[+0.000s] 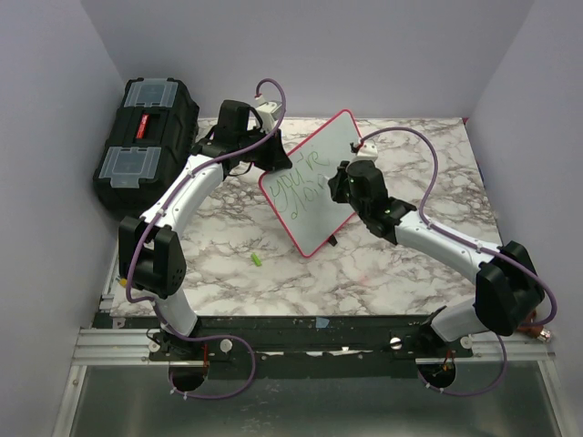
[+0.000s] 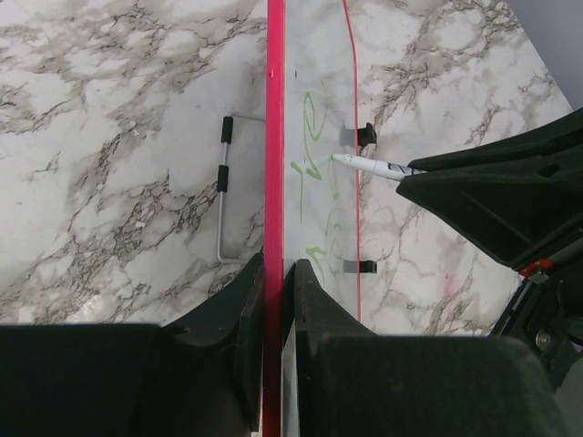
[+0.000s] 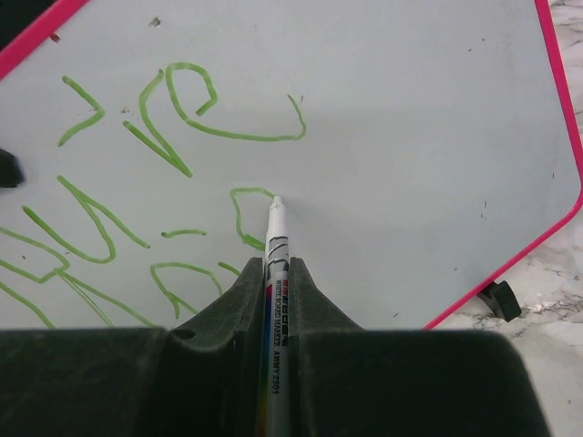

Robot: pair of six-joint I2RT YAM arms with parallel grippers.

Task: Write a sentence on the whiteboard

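Right hand tight around marker — tip on whiteboard, amid green lettering

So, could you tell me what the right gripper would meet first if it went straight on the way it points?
The whiteboard: the right gripper points squarely at its face, and the tip of the marker shut in its jaws seems to touch it, beside the green writing.
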